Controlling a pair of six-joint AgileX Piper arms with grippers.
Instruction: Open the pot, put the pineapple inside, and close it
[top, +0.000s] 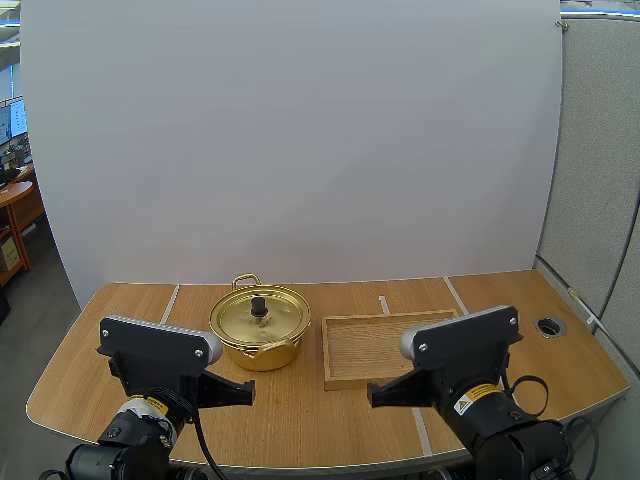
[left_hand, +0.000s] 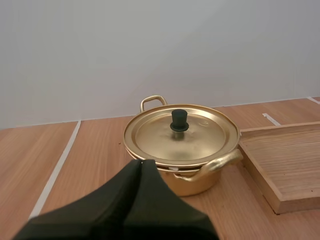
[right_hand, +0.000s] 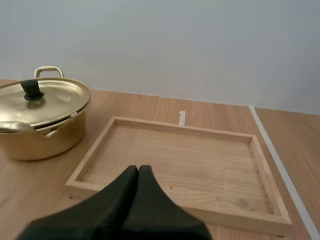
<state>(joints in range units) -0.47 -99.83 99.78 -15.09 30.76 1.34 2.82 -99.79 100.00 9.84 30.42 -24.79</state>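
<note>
**Lidded pot, bare tray, both arms back**

Wooden bench (top: 300, 410) under a plain white backdrop carries two things: a gold pot (top: 259, 327) and, just beside it to the right, a shallow wooden tray (top: 385, 347). On the pot sits its lid (left_hand: 180, 132), level and closed all round, black knob (left_hand: 179, 120) upright in the middle. No pineapple lies on the bench or in the tray, whose floor is bare wood; whether one is inside the pot cannot be told with the lid on.

Both arms sit low at the near edge. The left pincer (left_hand: 141, 162) has its fingers pressed together into one dark wedge, empty, pointing at the pot from just short of it. The right pincer (right_hand: 138, 169) is likewise together and empty, aimed over the tray's near rail.

As a judgement, this fits two stages equally: the fruit already shut inside and the arms drawn back, or a closed pot with the fruit yet to appear. Nothing here settles which, so no next move can be named.
</note>
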